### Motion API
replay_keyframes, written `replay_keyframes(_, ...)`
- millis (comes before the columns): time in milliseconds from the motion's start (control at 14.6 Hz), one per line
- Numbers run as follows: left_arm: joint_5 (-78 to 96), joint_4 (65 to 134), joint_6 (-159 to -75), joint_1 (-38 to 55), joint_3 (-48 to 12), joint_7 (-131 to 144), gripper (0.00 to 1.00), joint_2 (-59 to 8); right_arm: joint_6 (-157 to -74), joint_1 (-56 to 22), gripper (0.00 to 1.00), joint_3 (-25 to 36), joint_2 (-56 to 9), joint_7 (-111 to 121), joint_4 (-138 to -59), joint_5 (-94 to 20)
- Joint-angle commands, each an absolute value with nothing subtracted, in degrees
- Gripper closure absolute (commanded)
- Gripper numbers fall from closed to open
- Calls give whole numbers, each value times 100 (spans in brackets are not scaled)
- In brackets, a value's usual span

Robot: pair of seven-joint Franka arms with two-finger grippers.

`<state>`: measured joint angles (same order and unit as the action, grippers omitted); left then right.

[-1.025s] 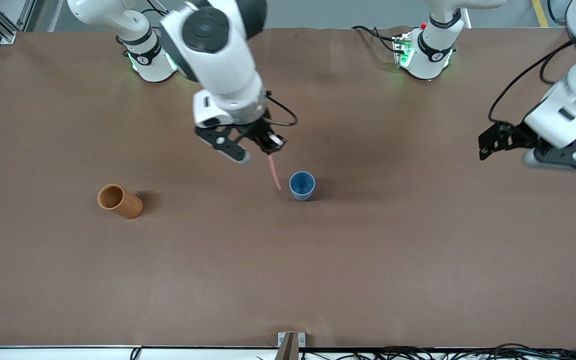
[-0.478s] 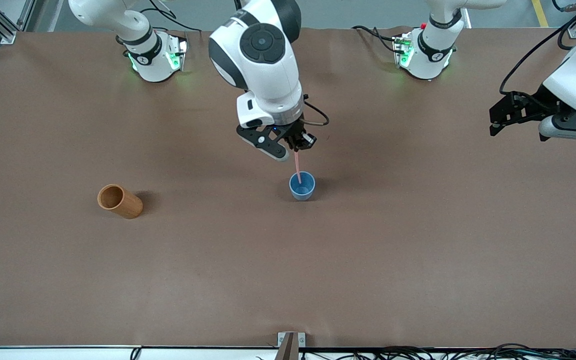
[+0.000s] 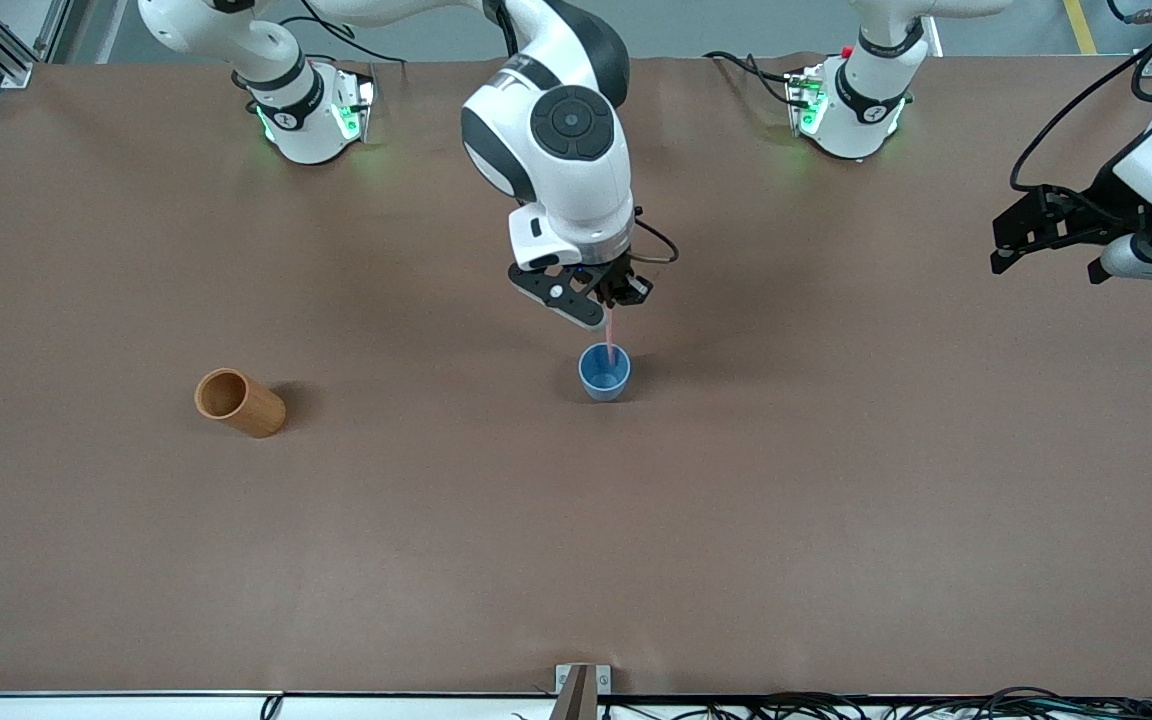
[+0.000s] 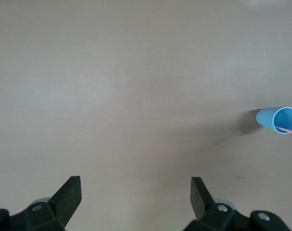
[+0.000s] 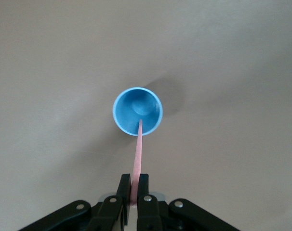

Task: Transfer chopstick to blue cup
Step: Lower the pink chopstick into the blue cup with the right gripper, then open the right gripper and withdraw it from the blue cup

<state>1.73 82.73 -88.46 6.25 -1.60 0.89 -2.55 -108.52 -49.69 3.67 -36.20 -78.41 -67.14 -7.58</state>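
Observation:
The blue cup (image 3: pixel 604 372) stands upright near the middle of the table. Directly over it hangs my right gripper (image 3: pixel 616 300), shut on the top end of the pale pink chopstick (image 3: pixel 611 340). The stick points almost straight down, and its lower tip sits inside the cup's mouth. In the right wrist view the chopstick (image 5: pixel 138 154) runs from between the shut fingers of the right gripper (image 5: pixel 133 185) into the blue cup (image 5: pixel 137 110). My left gripper (image 3: pixel 998 248) waits open and empty over the left arm's end of the table. The left wrist view shows that gripper (image 4: pixel 135 187) over bare mat, with the cup (image 4: pixel 278 120) far off.
An orange-brown cylindrical cup (image 3: pixel 239 402) stands toward the right arm's end of the table, slightly nearer the front camera than the blue cup. A small metal bracket (image 3: pixel 581 685) sits at the table's front edge. Brown mat covers the table.
My right gripper carried the chopstick sideways from beside the blue cup to over it. The stick went from slanted to nearly upright, and its tip entered the cup. The left gripper drew back a little.

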Motion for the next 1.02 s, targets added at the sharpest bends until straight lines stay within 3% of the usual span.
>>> replay_keyframes(0, 299, 8200, -8754, 571, -132, -26, 0, -264, -11118, -4966, 73, 413, -3604, -7893, -6785, -633)
replay_keyframes(137, 273, 8200, -8754, 571, -132, -26, 0, -272, -11118, -4940, 50, 422, -3595, -7893, -6776, -633)
replay_keyframes(273, 255, 8191, -8754, 597, -132, 79, 0, -351, -11101, -4887, 17, 457, -3525, -7831, -6759, -624)
replay_keyframes(342, 255, 8174, -8754, 589, -132, 53, 0, -378, -11066, -4826, 9, 466, -3498, -7753, -6750, -615)
replay_keyframes(478, 264, 8156, -8754, 580, -132, 26, 0, -378, -10926, -4589, 5, 466, -3114, -7402, -6811, -633)
replay_keyframes(683, 255, 8165, -8754, 580, -132, 27, 0, -378, -9873, -4054, 1, 501, -2507, -6543, -6916, -624)
replay_keyframes(957, 246, 8165, -8754, 580, -132, 17, 0, -378, -9606, -3167, 0, 527, -1234, -5260, -8065, -203)
